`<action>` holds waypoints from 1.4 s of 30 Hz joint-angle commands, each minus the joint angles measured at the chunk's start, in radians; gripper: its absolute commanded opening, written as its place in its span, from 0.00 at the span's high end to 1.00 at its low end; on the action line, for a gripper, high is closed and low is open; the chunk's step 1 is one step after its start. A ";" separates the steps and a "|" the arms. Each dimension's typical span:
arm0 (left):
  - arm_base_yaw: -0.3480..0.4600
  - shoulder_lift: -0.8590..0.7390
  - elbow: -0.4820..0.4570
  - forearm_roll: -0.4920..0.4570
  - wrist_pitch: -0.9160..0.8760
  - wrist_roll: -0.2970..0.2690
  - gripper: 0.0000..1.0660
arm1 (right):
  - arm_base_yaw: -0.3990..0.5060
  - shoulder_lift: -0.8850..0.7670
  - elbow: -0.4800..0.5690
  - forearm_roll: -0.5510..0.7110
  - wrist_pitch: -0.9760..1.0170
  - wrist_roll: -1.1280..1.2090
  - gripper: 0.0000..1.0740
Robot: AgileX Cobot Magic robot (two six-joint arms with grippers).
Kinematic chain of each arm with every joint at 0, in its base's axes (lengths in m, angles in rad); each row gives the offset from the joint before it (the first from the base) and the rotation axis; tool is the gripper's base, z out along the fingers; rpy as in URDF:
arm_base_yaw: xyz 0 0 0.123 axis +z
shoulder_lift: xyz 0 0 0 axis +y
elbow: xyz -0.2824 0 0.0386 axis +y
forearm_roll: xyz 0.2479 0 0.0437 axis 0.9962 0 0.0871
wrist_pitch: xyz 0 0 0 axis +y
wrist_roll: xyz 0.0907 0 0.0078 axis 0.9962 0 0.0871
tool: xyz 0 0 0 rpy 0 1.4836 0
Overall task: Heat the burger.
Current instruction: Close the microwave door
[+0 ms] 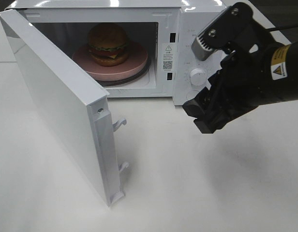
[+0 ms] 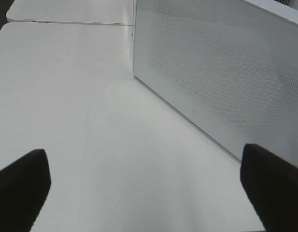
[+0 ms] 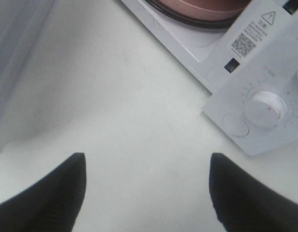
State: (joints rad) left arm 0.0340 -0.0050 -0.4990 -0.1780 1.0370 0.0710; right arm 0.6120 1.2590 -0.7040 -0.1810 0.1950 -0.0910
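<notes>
Open microwave (image 1: 185, 58), pink plate (image 1: 139, 60), white table (image 1: 202, 183)

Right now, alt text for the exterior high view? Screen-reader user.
A glossy orange-brown burger sits on a flat round pink plate inside a white microwave whose door hangs open to the left. The black right gripper hovers empty over the white table, in front of the control dial.

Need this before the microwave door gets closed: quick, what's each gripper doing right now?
Left gripper: open, holding nothing.
Right gripper: open, holding nothing.
</notes>
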 commanded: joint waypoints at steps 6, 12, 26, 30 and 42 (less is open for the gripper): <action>-0.001 -0.017 0.002 0.002 -0.007 0.000 0.06 | 0.000 -0.118 0.016 -0.002 0.222 0.246 0.35; -0.001 -0.017 0.002 0.002 -0.007 0.000 0.06 | 0.000 -0.167 0.016 0.000 0.339 0.284 0.35; -0.001 -0.017 0.002 0.002 -0.007 0.000 0.06 | 0.000 -0.340 0.016 0.032 0.618 0.306 0.35; -0.001 -0.017 0.002 0.002 -0.007 0.000 0.06 | 0.000 -0.378 0.016 0.039 0.660 0.305 0.35; -0.001 -0.017 0.002 0.002 -0.007 0.000 0.06 | -0.007 -0.488 0.051 0.047 0.738 0.306 0.35</action>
State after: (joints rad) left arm 0.0340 -0.0050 -0.4990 -0.1780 1.0370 0.0710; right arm 0.6120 0.8030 -0.6720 -0.1420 0.9130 0.2070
